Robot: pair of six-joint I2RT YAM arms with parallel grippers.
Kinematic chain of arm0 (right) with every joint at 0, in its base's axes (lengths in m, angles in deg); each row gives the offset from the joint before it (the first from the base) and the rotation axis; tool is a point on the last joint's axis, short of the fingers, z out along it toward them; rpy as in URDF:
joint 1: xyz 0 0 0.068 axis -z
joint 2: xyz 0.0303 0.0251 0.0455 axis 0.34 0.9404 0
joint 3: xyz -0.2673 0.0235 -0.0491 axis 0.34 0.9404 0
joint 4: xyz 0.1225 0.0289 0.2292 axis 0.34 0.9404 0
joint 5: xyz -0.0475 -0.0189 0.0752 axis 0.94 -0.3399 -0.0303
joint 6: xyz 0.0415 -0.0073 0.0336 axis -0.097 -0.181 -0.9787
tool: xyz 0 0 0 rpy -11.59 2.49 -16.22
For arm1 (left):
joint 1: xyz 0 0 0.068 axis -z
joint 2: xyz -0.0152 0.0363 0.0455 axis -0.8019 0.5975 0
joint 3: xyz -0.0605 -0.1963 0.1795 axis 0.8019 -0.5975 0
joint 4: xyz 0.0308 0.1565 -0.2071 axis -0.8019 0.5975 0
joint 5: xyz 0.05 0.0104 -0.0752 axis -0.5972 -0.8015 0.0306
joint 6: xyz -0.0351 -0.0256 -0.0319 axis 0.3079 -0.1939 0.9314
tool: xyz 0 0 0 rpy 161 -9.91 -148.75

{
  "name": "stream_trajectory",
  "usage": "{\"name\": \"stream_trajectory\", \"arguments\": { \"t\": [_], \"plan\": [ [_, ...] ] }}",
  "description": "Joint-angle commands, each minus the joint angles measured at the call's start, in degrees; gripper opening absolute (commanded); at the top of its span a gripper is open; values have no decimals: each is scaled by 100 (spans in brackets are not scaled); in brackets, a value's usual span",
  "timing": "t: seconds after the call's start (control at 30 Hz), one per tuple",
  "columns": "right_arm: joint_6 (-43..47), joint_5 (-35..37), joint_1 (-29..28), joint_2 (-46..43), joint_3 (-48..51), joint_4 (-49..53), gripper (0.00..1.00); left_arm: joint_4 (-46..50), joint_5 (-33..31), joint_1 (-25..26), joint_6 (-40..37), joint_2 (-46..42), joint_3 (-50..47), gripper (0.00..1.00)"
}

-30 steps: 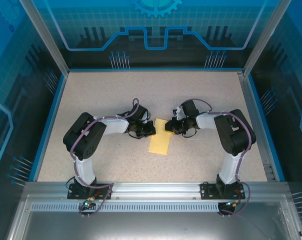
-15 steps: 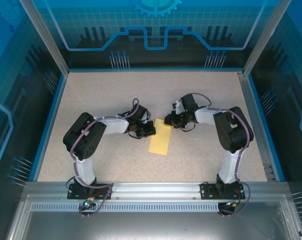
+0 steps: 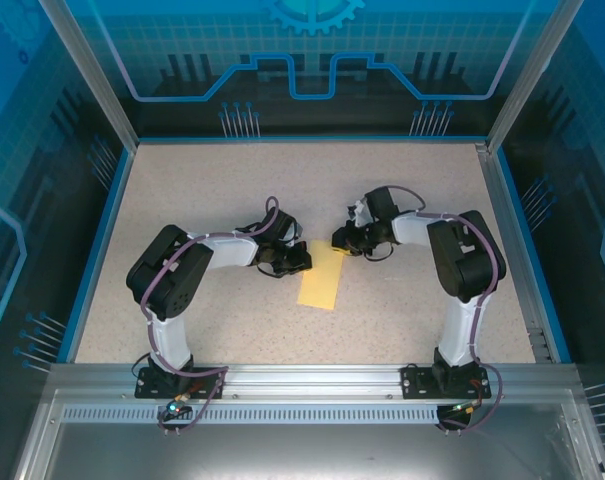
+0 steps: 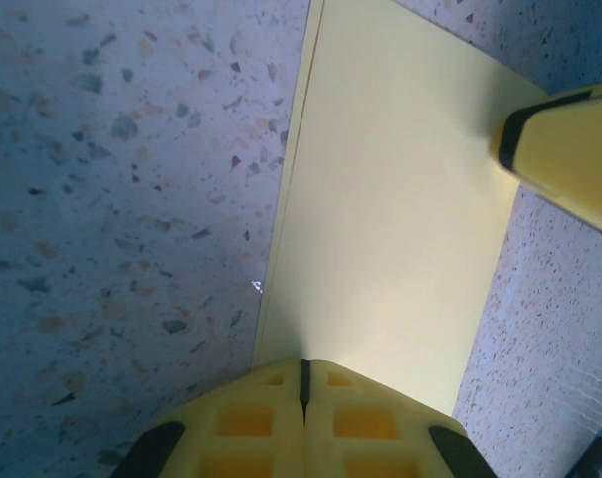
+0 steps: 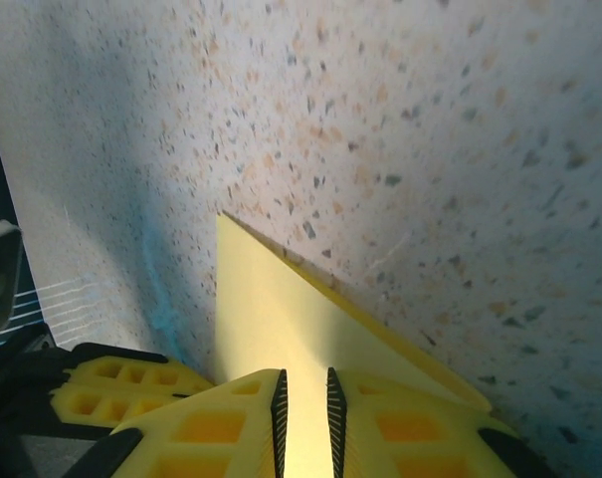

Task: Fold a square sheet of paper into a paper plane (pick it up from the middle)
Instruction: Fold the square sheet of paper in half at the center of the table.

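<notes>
Beige, dark-speckled laminate covers the desk point(image 3: 182, 200). It is edged by a blue rim point(image 3: 100, 250) and closed in by blue translucent panels point(image 3: 312, 50) printed with pale line graphics, carried on aluminium posts point(image 3: 82, 60). Near the middle lies the square sheet of paper point(image 3: 320, 285), pale yellow and doubled into a narrow rectangle. It lies flat except at its far right corner, which is turned into a slanted flap. The left gripper point(image 3: 304, 262) is closed tight, its tips over the sheet's left edge. The right gripper point(image 3: 340, 243) sits at that far corner, jaws a thin slit apart with yellow showing between them; whether they pinch the paper cannot be told.
</notes>
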Motion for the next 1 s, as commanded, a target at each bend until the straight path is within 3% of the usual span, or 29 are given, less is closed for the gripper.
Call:
{"name": "stream_trajectory", "arguments": {
  "t": [0.0,0.27,0.63,0.97],
  "plan": [
    [82,-168,165,60,-133,102,21,625,-258,52,-184,274,-61,0],
    [93,135,176,562,-164,362,21,631,-245,52,-184,282,-46,0],
    [155,-77,182,35,-609,701,21,641,-246,52,-193,274,-57,0],
    [57,13,195,703,-401,411,21,597,-232,48,-158,265,-66,0]
  ]
}}
